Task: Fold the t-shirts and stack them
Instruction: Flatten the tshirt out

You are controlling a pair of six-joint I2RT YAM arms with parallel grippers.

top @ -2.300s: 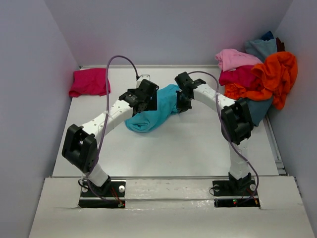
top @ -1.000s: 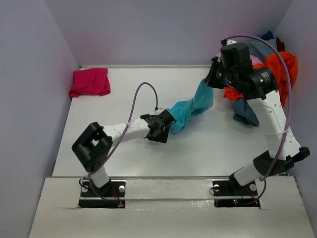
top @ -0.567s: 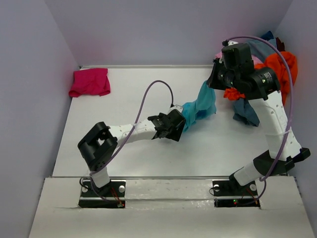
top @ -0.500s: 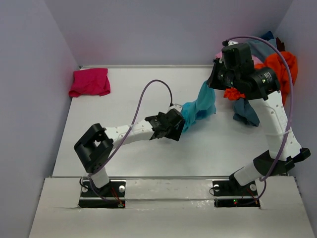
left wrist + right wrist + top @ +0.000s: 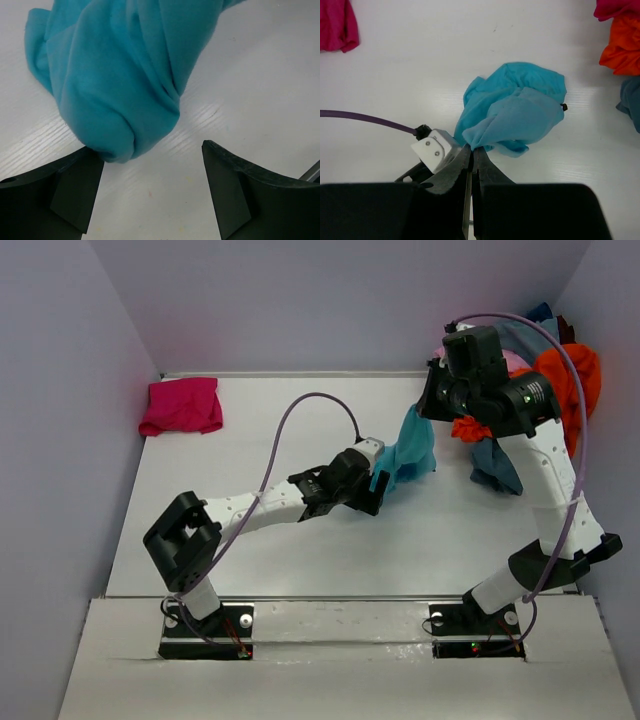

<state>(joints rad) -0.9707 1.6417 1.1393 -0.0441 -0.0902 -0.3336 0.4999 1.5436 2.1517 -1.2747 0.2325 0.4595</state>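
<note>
One turquoise t-shirt (image 5: 408, 450) is in play, hanging in a bunched column from the right gripper (image 5: 430, 408), which is clamped tight on a pinch of its upper cloth. In the left wrist view its rounded lower end (image 5: 120, 75) hangs above the white table (image 5: 300, 540).

A couple of seconds ago this shirt lay crumpled on the table between the two arms. The right arm has since raised one end high. A second ago the cloth trailed long and low toward the left. It now hangs shorter and closer under the right gripper.

The left gripper (image 5: 152, 160) has followed the trailing end across the table and now sits low in front of it. Its jaws are spread wide, one finger (image 5: 75, 185) just beside the cloth tip and the other well clear, with nothing held.

My judgement is that the shirt is being shaken open so a second corner or hem can be caught. Folding has not begun on it.

Farther out, a folded magenta t-shirt (image 5: 182, 405) lies at the far left corner. An unsorted heap (image 5: 540, 390) of orange, light pink, crimson and dusty blue shirts waits at the far right.
</note>
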